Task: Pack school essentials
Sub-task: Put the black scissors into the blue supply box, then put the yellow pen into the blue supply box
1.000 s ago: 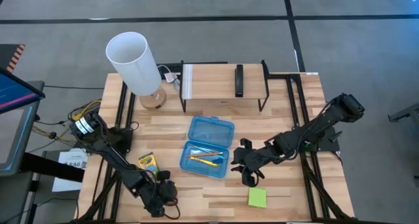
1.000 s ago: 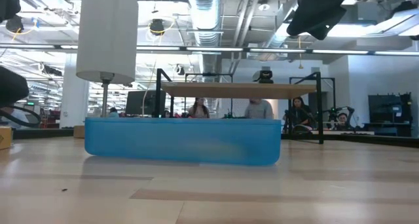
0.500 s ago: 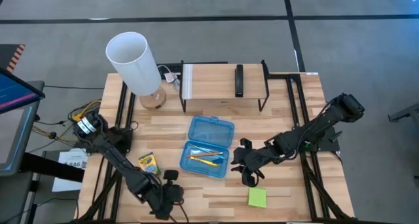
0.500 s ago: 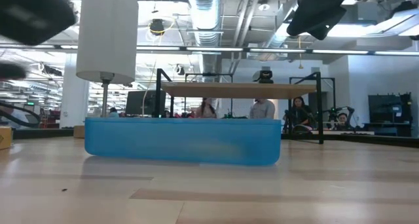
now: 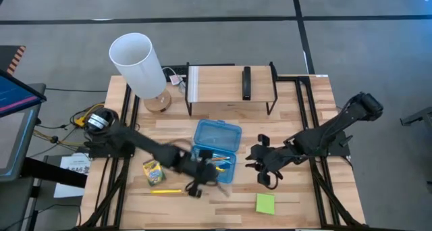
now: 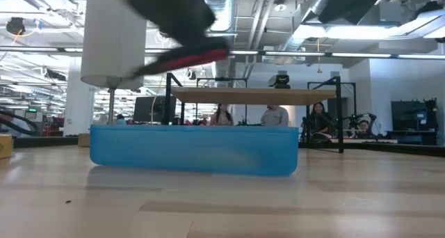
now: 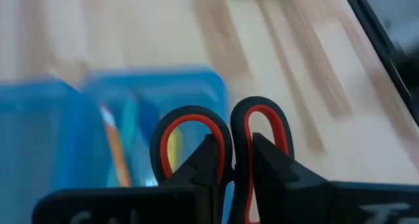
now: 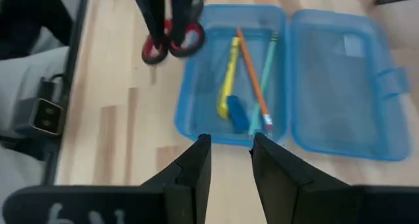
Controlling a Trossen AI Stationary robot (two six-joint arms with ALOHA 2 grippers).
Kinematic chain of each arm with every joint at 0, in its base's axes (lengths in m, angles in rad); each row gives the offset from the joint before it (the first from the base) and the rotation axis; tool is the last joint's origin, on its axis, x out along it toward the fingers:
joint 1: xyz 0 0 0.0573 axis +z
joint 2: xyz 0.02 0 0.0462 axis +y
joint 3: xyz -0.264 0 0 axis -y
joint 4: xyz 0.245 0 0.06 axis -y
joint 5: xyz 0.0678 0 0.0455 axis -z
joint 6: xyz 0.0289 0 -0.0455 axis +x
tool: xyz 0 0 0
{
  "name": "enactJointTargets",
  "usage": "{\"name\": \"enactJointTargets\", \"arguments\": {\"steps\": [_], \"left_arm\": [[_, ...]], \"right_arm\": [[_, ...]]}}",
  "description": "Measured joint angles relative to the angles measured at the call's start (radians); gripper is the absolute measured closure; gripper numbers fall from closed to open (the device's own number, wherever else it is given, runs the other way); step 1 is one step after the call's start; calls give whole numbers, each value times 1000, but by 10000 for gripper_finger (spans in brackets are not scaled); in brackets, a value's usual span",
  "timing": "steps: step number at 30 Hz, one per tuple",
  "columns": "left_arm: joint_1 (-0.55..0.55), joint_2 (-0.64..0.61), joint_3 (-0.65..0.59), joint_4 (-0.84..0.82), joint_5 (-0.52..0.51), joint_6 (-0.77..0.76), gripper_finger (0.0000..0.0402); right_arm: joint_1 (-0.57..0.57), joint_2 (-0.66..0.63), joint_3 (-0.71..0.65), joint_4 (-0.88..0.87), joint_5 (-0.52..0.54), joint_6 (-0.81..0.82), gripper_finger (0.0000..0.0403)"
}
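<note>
The left gripper [image 5: 197,184] grips the red-handled scissors [image 7: 219,142] beside the open blue case [image 5: 214,152]. The right gripper [image 5: 266,169] hangs near it, its fingers seemingly a little apart.

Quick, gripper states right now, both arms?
Left gripper: shut on the red-handled scissors, near the blue case.
Right gripper: open, empty.

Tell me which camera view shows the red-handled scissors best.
The left wrist view: the scissors' two red loops show large, clamped in the left pincer. The right wrist view shows the handles small beside the blue case. The low view gives a red streak; the high view hides them.
</note>
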Motion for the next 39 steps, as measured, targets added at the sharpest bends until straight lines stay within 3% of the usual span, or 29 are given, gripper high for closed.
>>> {"name": "enactJointTargets", "arguments": {"steps": [6, 14, 20, 30, 39], "left_arm": [[112, 23, 2, 156, 90, 38, 367], [135, 136, 3, 177, 130, 21, 367], [146, 148, 5, 180, 126, 6, 366], [146, 147, 5, 196, 96, 1, 237], [143, 70, 5, 149, 81, 11, 236]], "right_arm": [[27, -35, 0, -27, 55, 0, 274], [37, -21, 0, -34, 66, 3, 274], [36, -10, 0, -36, 65, 7, 274], [35, -11, 0, -30, 67, 8, 274], [35, -11, -4, -26, 68, 3, 274]]}}
